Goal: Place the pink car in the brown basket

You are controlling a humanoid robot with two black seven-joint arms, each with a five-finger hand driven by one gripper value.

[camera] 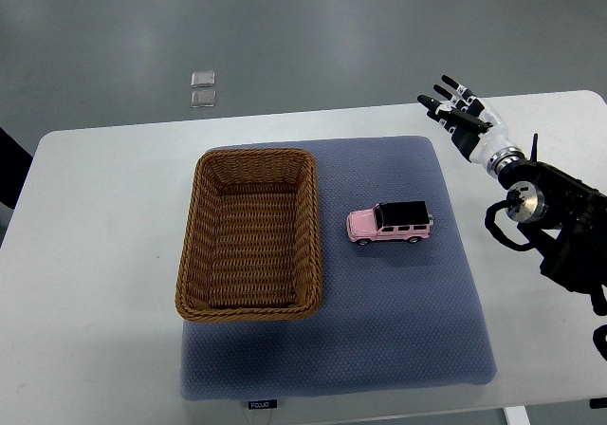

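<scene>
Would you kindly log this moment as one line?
right hand open, off mat | pink toy car on blue mat | brown wicker basket empty

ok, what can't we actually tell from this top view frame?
- Left hand: out of the top view entirely.
- Right hand: fingers spread, but the arm runs off the right edge.
- Pink car: only roof and one side show; far side hidden by its own body.
- Brown basket: looks empty; outer walls hidden by the steep angle.
- Label on the mat front edge: too small to read.
- Dark shape at left edge: cut off, unidentifiable.
</scene>
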